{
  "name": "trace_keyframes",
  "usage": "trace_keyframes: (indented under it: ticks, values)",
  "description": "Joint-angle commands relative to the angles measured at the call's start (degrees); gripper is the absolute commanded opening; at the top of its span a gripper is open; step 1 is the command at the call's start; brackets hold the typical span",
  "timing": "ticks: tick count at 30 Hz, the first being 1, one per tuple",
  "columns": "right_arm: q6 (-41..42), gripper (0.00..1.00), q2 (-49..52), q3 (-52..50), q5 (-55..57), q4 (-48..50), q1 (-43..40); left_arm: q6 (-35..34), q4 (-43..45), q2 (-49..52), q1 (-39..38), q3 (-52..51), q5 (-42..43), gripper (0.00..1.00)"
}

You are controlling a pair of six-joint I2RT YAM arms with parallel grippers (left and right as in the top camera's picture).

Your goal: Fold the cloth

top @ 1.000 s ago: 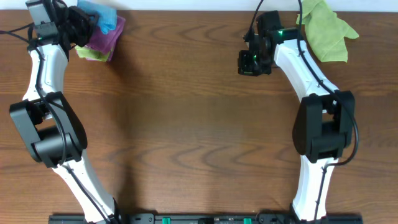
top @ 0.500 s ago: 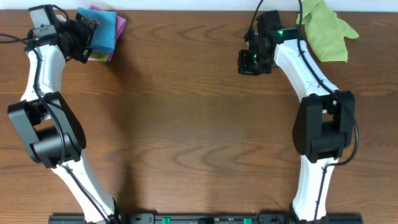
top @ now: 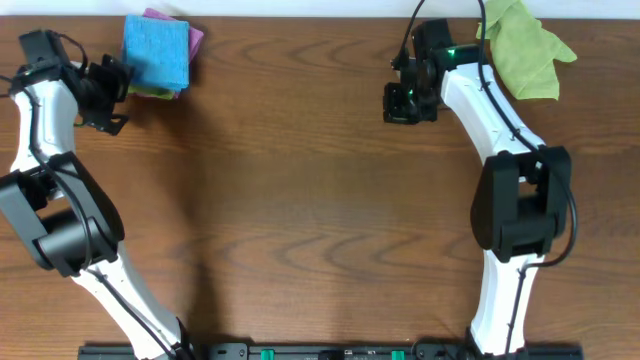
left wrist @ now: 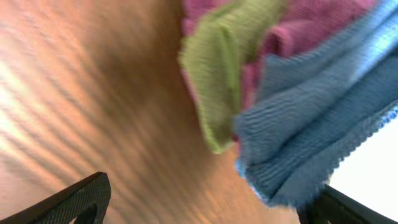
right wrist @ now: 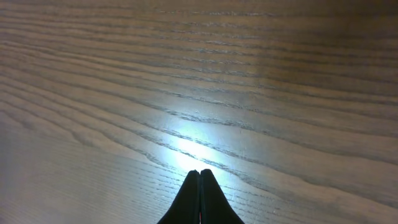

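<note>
The sky-blue cloth [top: 157, 52] lies folded into a neat square on top of a small stack at the table's far left. In the left wrist view the cloth [left wrist: 323, 118] shows its layered folded edges, resting on the pile. My left gripper [top: 119, 93] stands open just left of the stack and touches nothing. Its two dark fingertips [left wrist: 74, 199] sit wide apart with bare wood between them. Over the far middle-right of the table my right gripper [top: 405, 100] is shut and empty, its fingers [right wrist: 199, 180] pressed together over bare wood.
Under the blue cloth lie a purple folded cloth [top: 193, 40] and a yellow-green one [top: 150, 92]; both also show in the left wrist view, the purple cloth [left wrist: 298, 28] and the green cloth [left wrist: 224, 68]. An olive-green cloth [top: 525, 50] lies crumpled at the back right, behind the right arm.
My left gripper opened and let go of the blue cloth, which now lies flat on the stack. The gripper then drew back to the left. The right arm has not moved.
</note>
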Motion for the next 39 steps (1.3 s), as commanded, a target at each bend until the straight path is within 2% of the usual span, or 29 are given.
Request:
trace_keyframes:
  ticks: [1, 5, 11, 16, 19, 24, 27, 32, 35, 39]
  values:
    - [-1.77, 0.02, -3.91, 0.00, 0.59, -0.76, 0.13, 3.58, -0.68, -4.31, 0.81, 0.46, -5.70, 0.95]
    - [-3.10, 0.02, -7.85, 0.00, 5.81, -4.48, 0.13, 8.20, -2.73, -11.72, 1.51, 0.46, -10.69, 0.95]
    - [-4.37, 0.02, -17.29, 0.00, 10.10, -6.95, 0.11, 12.72, -9.25, -25.05, 1.42, 0.46, -24.28, 0.95]
    - [-6.36, 0.02, -26.34, 0.00, 10.10, -9.49, 0.13, 18.56, -15.10, -33.07, -0.20, 0.46, -25.27, 0.95]
    - [-8.24, 0.02, -32.02, 0.00, 10.29, -12.07, 0.11, 22.69, -18.95, -37.29, -3.21, 0.46, -26.23, 0.95]
    - [-8.37, 0.02, -44.02, -0.81, 14.82, -17.75, 0.11, 27.02, -25.77, -47.39, -13.22, 0.09, -34.03, 0.95]
    - [-8.52, 0.02, -53.90, -5.84, 14.95, -18.32, 0.11, 28.83, -26.95, -55.58, -18.82, -3.45, -34.36, 0.95]
    - [-8.63, 0.01, -76.76, -22.86, 16.74, -15.45, 0.11, 29.97, -26.32, -76.76, -26.73, -19.26, -34.45, 0.95]
    - [-8.79, 0.01, -89.50, -31.61, 16.68, -16.13, 0.13, 29.49, -29.27, -89.31, -27.71, -29.03, -32.41, 0.95]
    - [-8.79, 0.01, -101.57, -38.86, 16.50, -18.82, 0.13, 28.63, -32.59, -101.35, -27.71, -37.00, -29.18, 0.95]
